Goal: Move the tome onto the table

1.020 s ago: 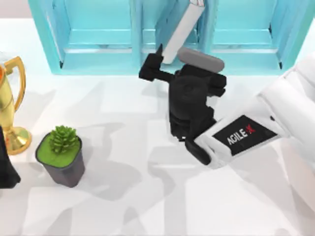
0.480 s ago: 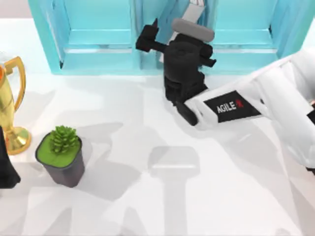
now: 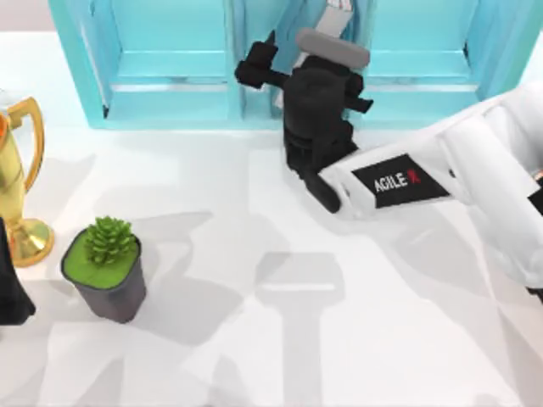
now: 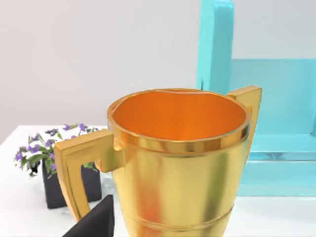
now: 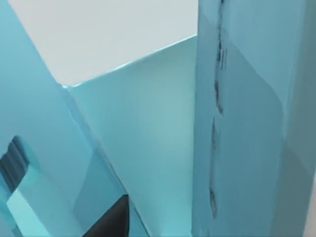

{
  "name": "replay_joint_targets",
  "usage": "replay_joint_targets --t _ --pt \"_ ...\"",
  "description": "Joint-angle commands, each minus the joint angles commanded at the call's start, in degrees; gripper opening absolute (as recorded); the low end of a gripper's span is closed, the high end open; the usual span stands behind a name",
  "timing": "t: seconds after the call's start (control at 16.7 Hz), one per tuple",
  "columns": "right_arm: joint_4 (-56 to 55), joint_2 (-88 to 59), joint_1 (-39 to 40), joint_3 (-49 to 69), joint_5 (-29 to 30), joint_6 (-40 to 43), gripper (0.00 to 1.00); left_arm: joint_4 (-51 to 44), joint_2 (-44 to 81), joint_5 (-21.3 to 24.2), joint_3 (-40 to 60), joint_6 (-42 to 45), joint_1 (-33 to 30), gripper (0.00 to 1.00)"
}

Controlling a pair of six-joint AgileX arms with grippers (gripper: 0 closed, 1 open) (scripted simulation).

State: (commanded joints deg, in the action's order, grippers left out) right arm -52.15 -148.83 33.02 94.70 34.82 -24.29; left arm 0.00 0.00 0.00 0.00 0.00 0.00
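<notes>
Task state: the book (image 3: 339, 10) is not yet on the bench (image 3: 280, 339); it stands tilted inside the middle bay of the turquoise shelf unit (image 3: 170, 68), its white page edges showing above the right arm's wrist in the top view. In the right wrist view the book (image 5: 247, 118) appears as a tall teal slab very close to the camera, with the shelf's inner walls behind it. The right gripper (image 3: 293, 72) is at the mouth of that middle bay, one dark finger (image 3: 254, 68) sticking out toward the shelf's left bays; the other finger is hidden by the wrist body, so I cannot tell whether the fingers are apart, together, or clamped on the book, and contact cannot be confirmed. Judgement: the arm is at the reach or grasp stage. Remaining steps are to secure the book if that is not already done, draw it out of the bay, carry it over the open bench in front of the shelf, and set it down. The left arm is parked at the bench's left edge near the gold trophy (image 3: 17, 170), which looms large in the left wrist view (image 4: 177, 163); whether its fingers are spread or closed I cannot tell. A potted plant (image 3: 106, 267) sits in front of the shelf's left end, well apart from the book's likely landing spot.
</notes>
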Motion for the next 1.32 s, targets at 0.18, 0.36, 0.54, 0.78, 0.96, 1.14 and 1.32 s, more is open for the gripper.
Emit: replay_joint_targets --t 0.18,0.36,0.54,0.78,0.96,1.14,1.32 --pt "0.0 0.0 0.0 0.0 0.0 0.0 0.55 0.0 0.0 0.0 0.0 0.0 0.0 1.00" --pt "0.0 0.0 0.0 0.0 0.0 0.0 0.32 0.0 0.0 0.0 0.0 0.0 0.0 1.00" --pt "0.0 0.0 0.0 0.0 0.0 0.0 0.10 0.0 0.0 0.0 0.0 0.0 0.0 1.00" --pt "0.0 0.0 0.0 0.0 0.0 0.0 0.00 0.0 0.0 0.0 0.0 0.0 0.0 1.00" --pt "0.0 0.0 0.0 0.0 0.0 0.0 0.00 0.0 0.0 0.0 0.0 0.0 0.0 1.00" --pt "0.0 0.0 0.4 0.0 0.0 -0.1 0.00 0.0 0.0 0.0 0.0 0.0 0.0 1.00" --pt "0.9 2.1 1.2 -1.3 0.7 -0.2 0.00 0.0 0.0 0.0 0.0 0.0 0.0 1.00"
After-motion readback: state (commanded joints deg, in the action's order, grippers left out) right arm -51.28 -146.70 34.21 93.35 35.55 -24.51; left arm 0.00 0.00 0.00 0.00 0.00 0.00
